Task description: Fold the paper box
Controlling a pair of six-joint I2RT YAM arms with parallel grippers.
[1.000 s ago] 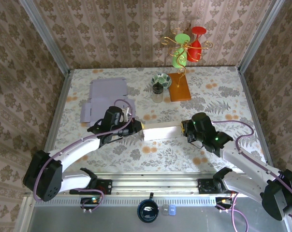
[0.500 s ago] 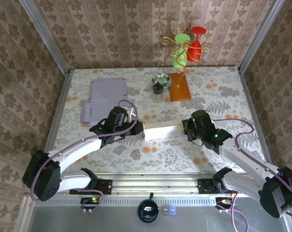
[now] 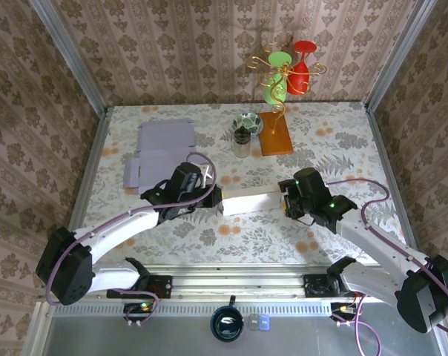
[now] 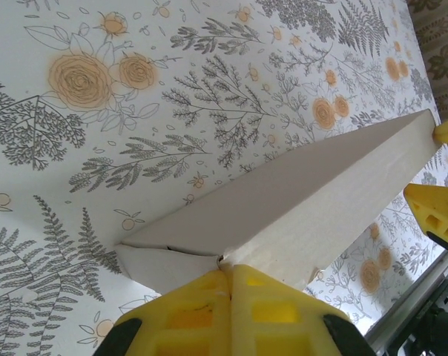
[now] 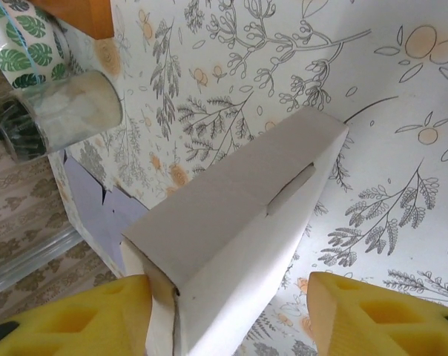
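You are holding the paper box (image 3: 248,201) crosswise on the near side of the glass jar (image 3: 241,142), towards the arm bases and apart from it. It is showing as a long, slim white carton with sharp creases, already closed into a flat-sided bar. Its card is looking matte and slightly grainy (image 4: 305,200). One long face is carrying a tucked slot tab (image 5: 291,189), and the end flap is gaping a little at the corner. Whether it is resting on the worktop (image 3: 335,141) is not clear.

Your left fingers (image 4: 194,319), yellow and ribbed, are pressing together on the thin edge at the box's left end. Your right fingers (image 5: 357,311) are standing apart around the other end; one is lying against the card, the other is clear of it.

The worktop is wearing a pale cloth printed with orange flowers and grey ferns. The jar is clear and round, and a leaf-patterned bowl (image 3: 248,123) is sitting just behind it. A brown wooden block (image 3: 275,133) is lying just to the jar's right. Flat lilac card sheets (image 3: 165,152) are lying well to the jar's left.
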